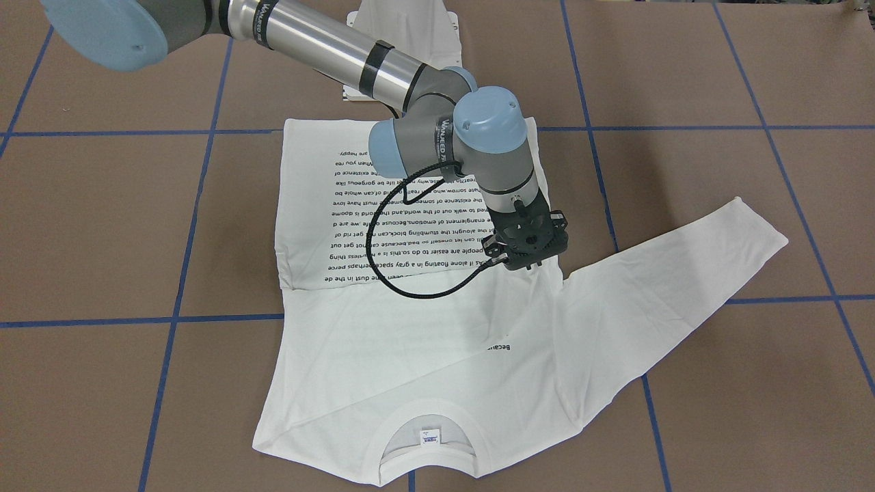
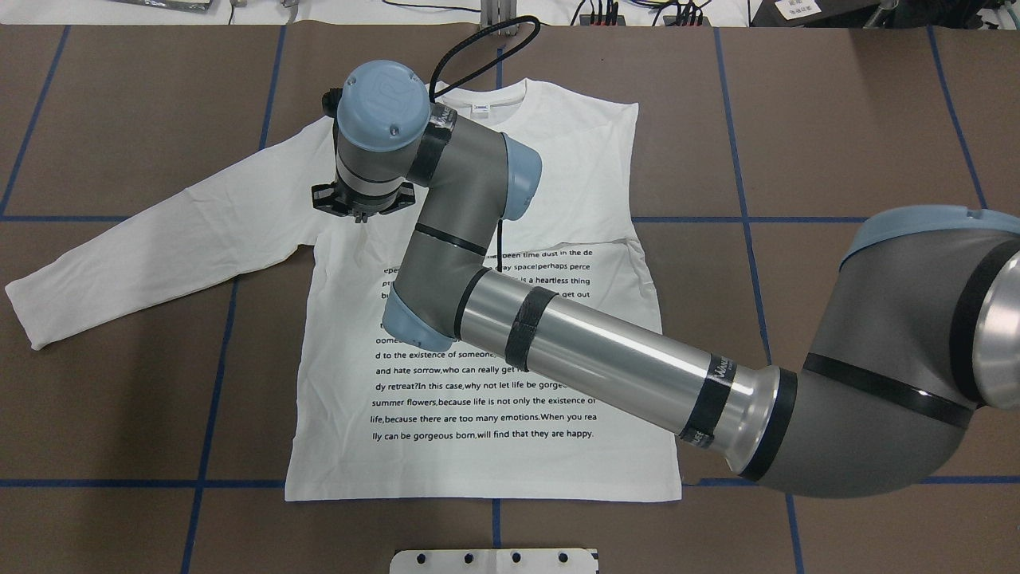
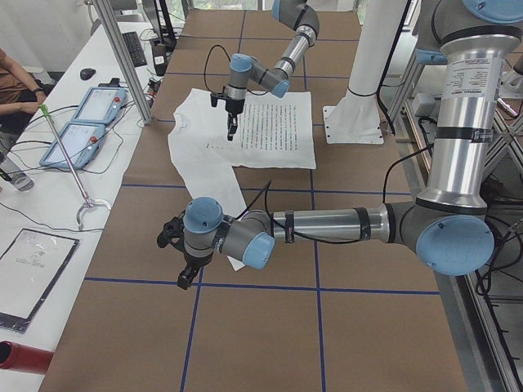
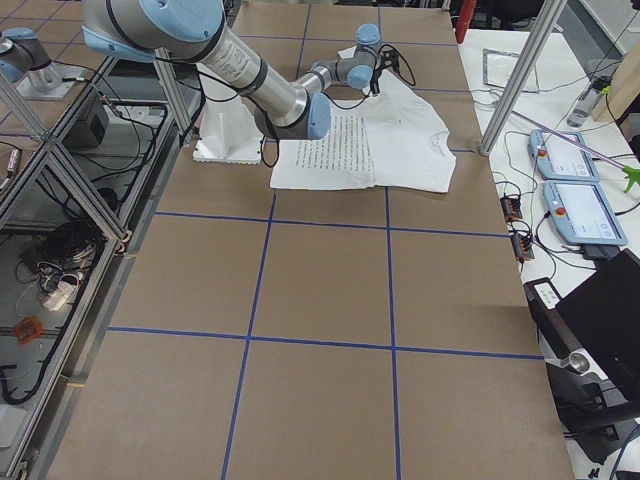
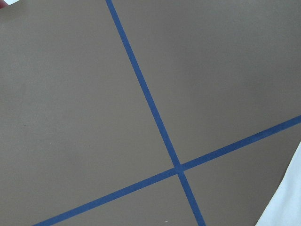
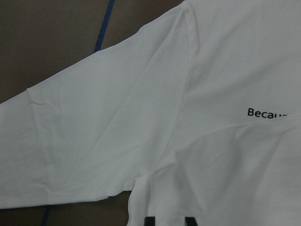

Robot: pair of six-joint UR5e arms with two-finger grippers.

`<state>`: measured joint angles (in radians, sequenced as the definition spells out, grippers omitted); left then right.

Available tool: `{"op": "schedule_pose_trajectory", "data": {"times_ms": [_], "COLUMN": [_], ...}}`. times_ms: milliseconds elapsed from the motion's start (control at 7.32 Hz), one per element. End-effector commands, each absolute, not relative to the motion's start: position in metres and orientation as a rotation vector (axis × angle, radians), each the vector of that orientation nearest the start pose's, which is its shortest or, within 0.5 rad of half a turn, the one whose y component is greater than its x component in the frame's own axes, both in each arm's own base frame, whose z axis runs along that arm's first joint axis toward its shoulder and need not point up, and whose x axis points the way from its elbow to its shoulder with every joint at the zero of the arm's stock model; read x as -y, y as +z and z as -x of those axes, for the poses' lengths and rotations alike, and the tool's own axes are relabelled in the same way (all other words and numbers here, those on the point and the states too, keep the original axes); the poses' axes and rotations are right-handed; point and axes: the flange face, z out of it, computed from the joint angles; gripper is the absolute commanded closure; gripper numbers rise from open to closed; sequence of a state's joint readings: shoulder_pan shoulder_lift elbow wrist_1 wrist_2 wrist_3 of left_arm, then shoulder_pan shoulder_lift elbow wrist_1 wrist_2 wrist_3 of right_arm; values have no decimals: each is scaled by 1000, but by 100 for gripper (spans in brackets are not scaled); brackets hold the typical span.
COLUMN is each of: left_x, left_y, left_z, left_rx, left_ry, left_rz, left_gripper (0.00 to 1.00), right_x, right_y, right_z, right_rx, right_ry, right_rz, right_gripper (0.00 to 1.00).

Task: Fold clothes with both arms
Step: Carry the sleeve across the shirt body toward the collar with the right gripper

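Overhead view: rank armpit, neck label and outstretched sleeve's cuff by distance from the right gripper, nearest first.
1. Armpit: just below-left of the right gripper.
2. Neck label: up and to the view's right.
3. Cuff: far out on the view's left.

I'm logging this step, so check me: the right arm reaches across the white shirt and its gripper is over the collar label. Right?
No. The right gripper is over the underarm, where the outstretched sleeve meets the body of the white shirt, not over the collar label. The overhead exterior view shows it. The rest holds.
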<state>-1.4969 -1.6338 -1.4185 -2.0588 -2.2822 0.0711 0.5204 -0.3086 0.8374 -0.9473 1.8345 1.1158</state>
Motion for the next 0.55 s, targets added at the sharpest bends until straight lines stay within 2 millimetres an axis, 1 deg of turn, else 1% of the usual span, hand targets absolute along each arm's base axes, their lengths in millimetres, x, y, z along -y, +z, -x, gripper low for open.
{"op": "schedule_pose_trajectory", "data": {"times_ms": [0,137,273,410], "left_x": [545,546,549,540], "left_y": [654,654,644,642], "left_z": [27,27,24,-2], "left_rx": [-703,-707,-727,-767], "left_ry": [278,260,119,66], "left_rz": [-378,-370,-341,-361], "left_gripper": [0,0,0,0], "right_x": [518,519,520,522], "right_y": [25,25,25,27], "right_z": [704,703,695,668], "right_rx": [1168,1167,1178,1134], "right_ry": [-86,-54,-2,36], "right_rz": [-360,-337,-306,-256], "right_gripper": [0,0,0,0]}}
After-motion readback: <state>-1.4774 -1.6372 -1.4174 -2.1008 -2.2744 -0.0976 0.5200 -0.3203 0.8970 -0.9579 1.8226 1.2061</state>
